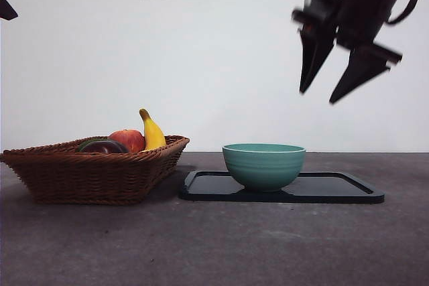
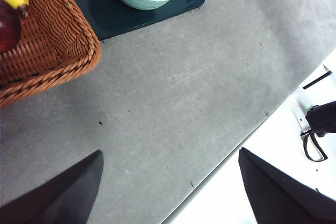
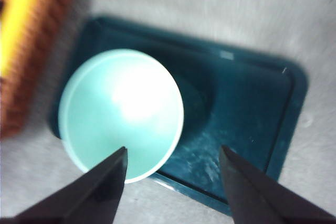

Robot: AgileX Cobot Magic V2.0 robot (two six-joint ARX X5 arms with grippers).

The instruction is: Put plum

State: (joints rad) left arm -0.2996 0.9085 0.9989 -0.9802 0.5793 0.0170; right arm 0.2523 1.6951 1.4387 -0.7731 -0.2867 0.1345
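The plum (image 1: 105, 147) is dark maroon and lies in the wicker basket (image 1: 94, 175) at the left, beside a red apple (image 1: 129, 140) and a banana (image 1: 153, 132). In the left wrist view the plum (image 2: 6, 27) shows at the picture's edge inside the basket (image 2: 52, 51). My right gripper (image 1: 318, 96) hangs open and empty high in the air, over the right part of the black tray (image 1: 335, 189). Its own view, which is blurred, shows the gripper (image 3: 173, 166) above the bowl (image 3: 121, 111) and tray (image 3: 247, 108). My left gripper (image 2: 170, 182) is open and empty over bare table.
A teal bowl (image 1: 263, 164) stands on the tray's left half, to the right of the basket. A dark green fruit (image 1: 86, 143) lies behind the plum. The left arm shows only as a black tip (image 1: 7, 8) at the top left. The table edge (image 2: 236, 145) runs near the left gripper.
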